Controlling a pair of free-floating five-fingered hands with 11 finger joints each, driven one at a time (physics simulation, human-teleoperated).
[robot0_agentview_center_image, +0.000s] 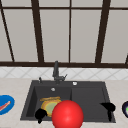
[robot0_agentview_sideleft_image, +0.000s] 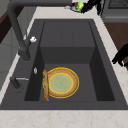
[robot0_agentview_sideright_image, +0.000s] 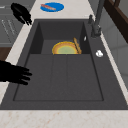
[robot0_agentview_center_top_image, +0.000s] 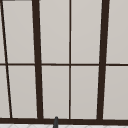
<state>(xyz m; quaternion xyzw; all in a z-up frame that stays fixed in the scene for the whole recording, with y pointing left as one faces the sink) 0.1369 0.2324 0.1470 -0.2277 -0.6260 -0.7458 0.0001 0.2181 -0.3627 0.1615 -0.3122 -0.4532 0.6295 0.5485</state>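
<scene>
Hands hover at the sink's front edge: our left hand (robot0_agentview_center_image: 40, 114) curled, holding nothing, just beside the yellow plate (robot0_agentview_center_image: 50, 106) in the basin (robot0_agentview_center_image: 30, 100); our right hand (robot0_agentview_center_image: 109, 107) loosely open. We judge a low approach to the plate's rim best.

From my remote station I see a round yellow plate (robot0_agentview_sideleft_image: 61, 83) with an orange rim and pale green centre lying flat on the floor of the sink's deep basin — on the faucet side. A slim wooden stick (robot0_agentview_sideleft_image: 45, 85) rests along its edge against the basin wall — touching the plate, lying lengthwise.
</scene>
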